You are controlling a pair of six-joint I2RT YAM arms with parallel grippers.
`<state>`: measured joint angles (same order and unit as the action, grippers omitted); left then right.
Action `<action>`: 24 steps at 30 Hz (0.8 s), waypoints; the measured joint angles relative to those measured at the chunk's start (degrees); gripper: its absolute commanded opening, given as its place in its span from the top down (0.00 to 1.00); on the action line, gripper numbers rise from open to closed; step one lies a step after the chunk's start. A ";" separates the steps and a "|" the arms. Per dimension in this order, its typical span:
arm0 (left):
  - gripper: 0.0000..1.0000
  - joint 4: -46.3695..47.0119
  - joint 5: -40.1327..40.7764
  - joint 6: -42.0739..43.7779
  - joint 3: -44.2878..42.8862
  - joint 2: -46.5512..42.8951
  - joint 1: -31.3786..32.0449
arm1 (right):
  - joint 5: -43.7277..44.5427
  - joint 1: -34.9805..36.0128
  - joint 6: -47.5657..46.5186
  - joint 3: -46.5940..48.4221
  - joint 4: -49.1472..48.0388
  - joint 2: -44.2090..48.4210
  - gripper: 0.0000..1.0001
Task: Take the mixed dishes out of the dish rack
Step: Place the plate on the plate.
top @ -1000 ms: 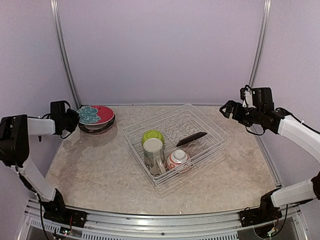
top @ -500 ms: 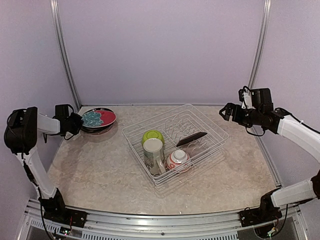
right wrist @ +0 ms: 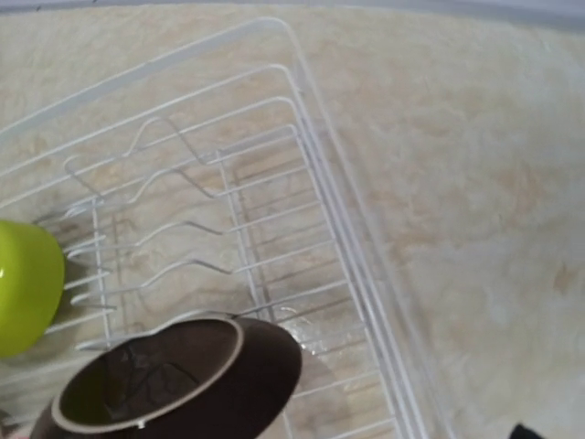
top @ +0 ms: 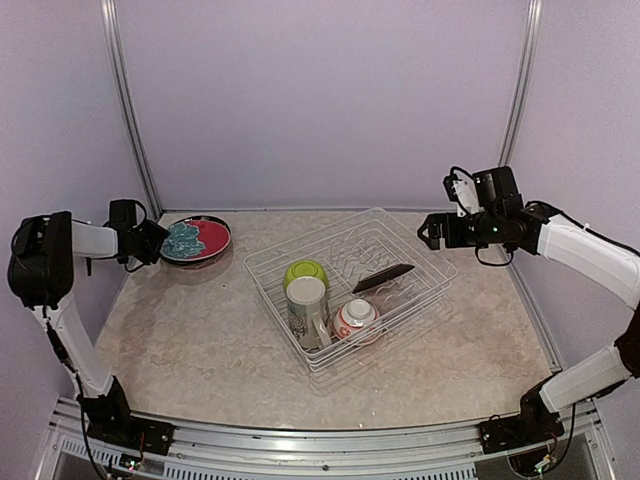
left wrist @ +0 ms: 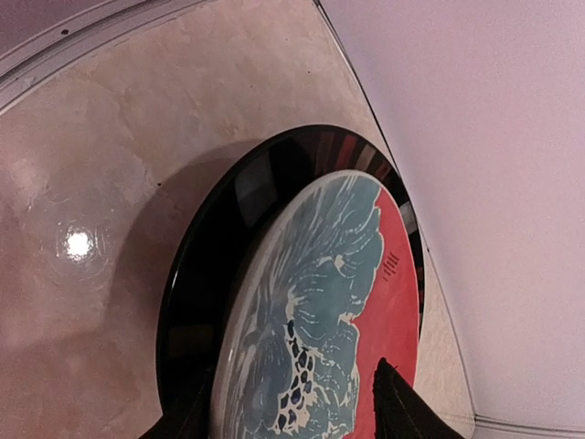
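Note:
The white wire dish rack (top: pixel 432 268) sits mid-table. It holds a lime-green bowl (top: pixel 305 270), a cream mug (top: pixel 307 303), a white-and-red small bowl (top: pixel 356 318) and a tilted dark brown bowl. At the far left a red plate with a teal pattern (top: pixel 203 237) lies on a black plate (left wrist: pixel 228 229). My left gripper (top: pixel 152 243) is at the red plate's near rim, open, its fingers (left wrist: pixel 398 407) standing apart on either side of the rim (left wrist: pixel 239 311). My right gripper (top: pixel 428 233) hovers open and empty above the rack's right end (right wrist: pixel 320 183), to the right of the tilted dark brown bowl.
Metal rails run up the back corners (top: pixel 130 110). The purple back wall stands close behind the stacked plates. Marbled tabletop (top: pixel 190 320) lies between the stack and the rack.
The red plate has come down onto the black plate and my left jaws have opened off it. My right arm has swung left toward the rack.

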<state>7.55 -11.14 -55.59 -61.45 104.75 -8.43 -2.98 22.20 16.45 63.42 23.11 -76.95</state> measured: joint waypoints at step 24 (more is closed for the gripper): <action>0.01 -21.68 2.14 8.72 -6.56 -7.63 0.00 | -2.05 10.64 -62.14 -4.70 0.20 8.50 0.09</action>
<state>-14.13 -8.99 -46.87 -68.01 97.12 -8.43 -5.04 32.84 -45.69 58.72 23.31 -68.45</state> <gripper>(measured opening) 0.989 0.992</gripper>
